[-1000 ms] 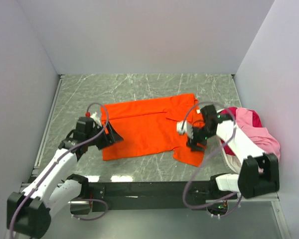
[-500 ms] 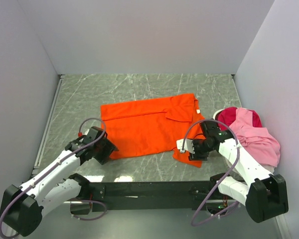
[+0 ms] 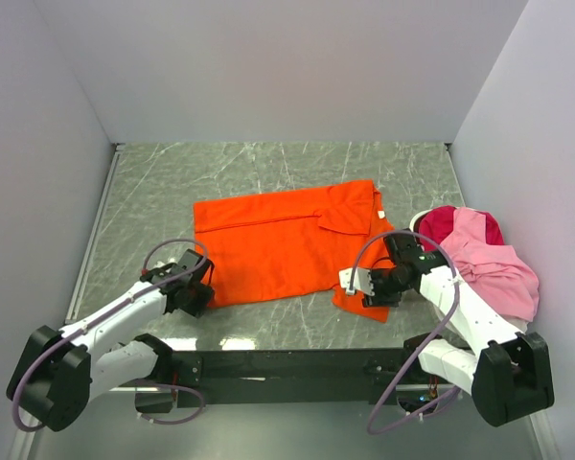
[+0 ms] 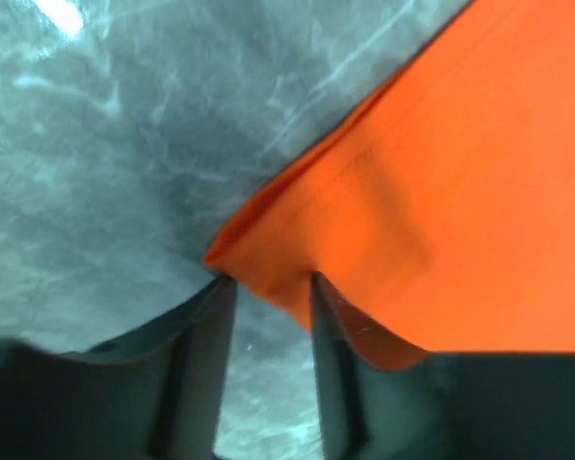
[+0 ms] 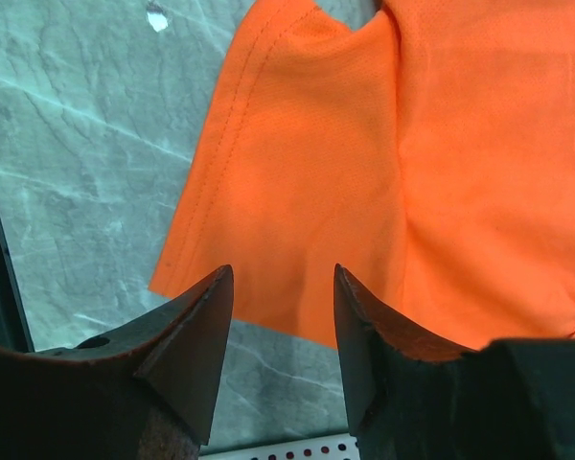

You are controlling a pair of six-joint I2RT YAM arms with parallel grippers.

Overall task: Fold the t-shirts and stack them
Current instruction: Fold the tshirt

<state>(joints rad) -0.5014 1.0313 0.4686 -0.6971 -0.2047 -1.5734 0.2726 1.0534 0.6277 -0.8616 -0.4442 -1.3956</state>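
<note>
While orange knit t-shirt lies flat, left hand half-open astride stitched corner; right hand half-open, empty, over sleeve.

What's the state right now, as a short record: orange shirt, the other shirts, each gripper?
orange t-shirt: partly folded mid-table
other shirts: pink t-shirt and magenta-red t-shirt, heaped unfolded at the right edge
left gripper: open, fingers either side of the orange shirt's near-left corner
right gripper: open, low over the orange shirt's near-right flap, probably a sleeve
stack: none yet visible
</note>
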